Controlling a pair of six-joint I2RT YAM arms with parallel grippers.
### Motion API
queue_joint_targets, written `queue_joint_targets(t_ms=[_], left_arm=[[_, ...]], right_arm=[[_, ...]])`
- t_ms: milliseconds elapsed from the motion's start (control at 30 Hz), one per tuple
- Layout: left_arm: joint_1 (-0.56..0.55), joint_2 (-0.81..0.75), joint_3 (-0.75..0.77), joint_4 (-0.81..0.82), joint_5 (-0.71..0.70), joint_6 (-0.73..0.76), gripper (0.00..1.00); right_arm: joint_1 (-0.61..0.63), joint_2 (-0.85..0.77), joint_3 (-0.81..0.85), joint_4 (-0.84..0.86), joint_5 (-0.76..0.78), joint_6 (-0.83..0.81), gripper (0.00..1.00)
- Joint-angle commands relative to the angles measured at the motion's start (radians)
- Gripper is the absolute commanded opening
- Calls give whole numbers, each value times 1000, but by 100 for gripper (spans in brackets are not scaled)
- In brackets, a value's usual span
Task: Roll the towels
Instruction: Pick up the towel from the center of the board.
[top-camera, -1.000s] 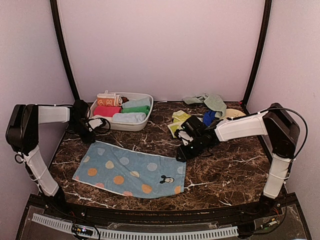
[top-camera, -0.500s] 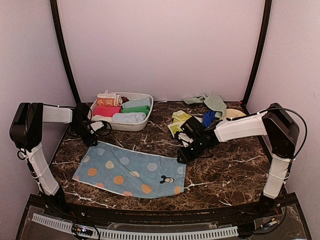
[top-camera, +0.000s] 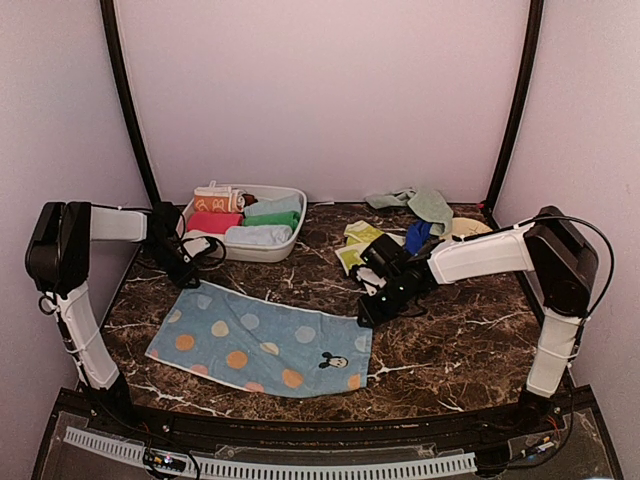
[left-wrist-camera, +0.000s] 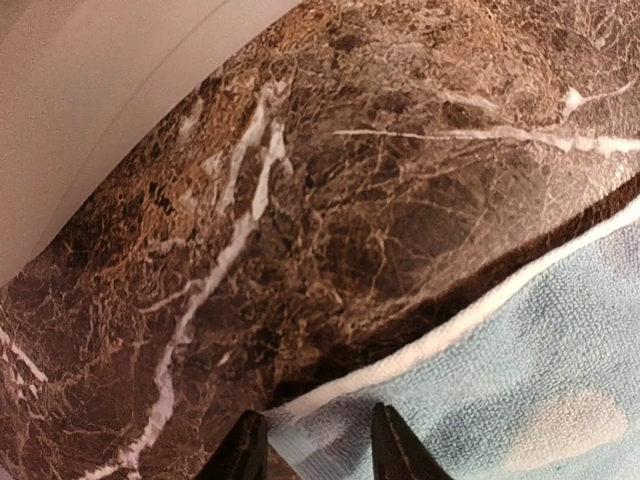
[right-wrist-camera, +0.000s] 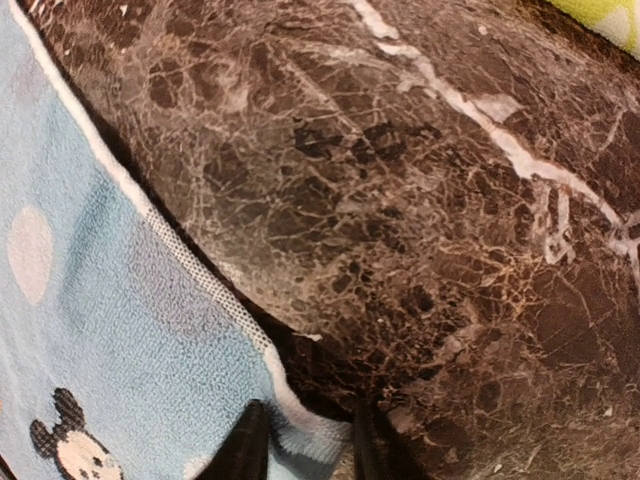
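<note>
A light-blue towel (top-camera: 265, 345) with orange and cream spots lies spread flat on the marble table. My left gripper (top-camera: 188, 280) is low at its far-left corner. In the left wrist view the jaws (left-wrist-camera: 313, 425) stand apart with that corner of the towel (left-wrist-camera: 520, 360) lying between them. My right gripper (top-camera: 365, 315) is at the far-right corner. In the right wrist view its jaws (right-wrist-camera: 300, 415) are a short way apart around the slightly curled-up corner of the towel (right-wrist-camera: 110, 320). Loose yellow-green (top-camera: 358, 240), dark blue (top-camera: 417, 235) and mint (top-camera: 420, 203) towels lie at the back right.
A white oval tub (top-camera: 292, 195) at the back left holds several rolled towels, close behind my left gripper. A round beige disc (top-camera: 468, 227) sits at the back right beside the loose towels. Black frame posts stand at both back corners.
My left gripper has lowered slightly at the towel's far-left corner. My right gripper's jaws have narrowed around the far-right corner. The towel lies as before.
</note>
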Motion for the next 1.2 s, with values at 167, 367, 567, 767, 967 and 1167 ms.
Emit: queue_joint_targets(t_ms=[167, 367, 567, 767, 967, 1167], left_arm=[[5, 27, 19, -17, -1, -10, 37], [5, 22, -13, 18, -61, -6, 46], [7, 42, -23, 34, -80, -20, 49], [10, 69, -3, -30, -35, -22, 30], [25, -14, -8, -72, 26, -31, 2], [26, -131, -16, -119, 53, -24, 0]], right_arm=[[11, -20, 43, -67, 4, -8, 58], [34, 6, 29, -28, -21, 18, 52], [60, 33, 7, -8, -13, 44, 37], [59, 20, 6, -17, 34, 48, 15], [39, -5, 44, -30, 80, 33, 0], [7, -31, 100, -58, 91, -4, 0]])
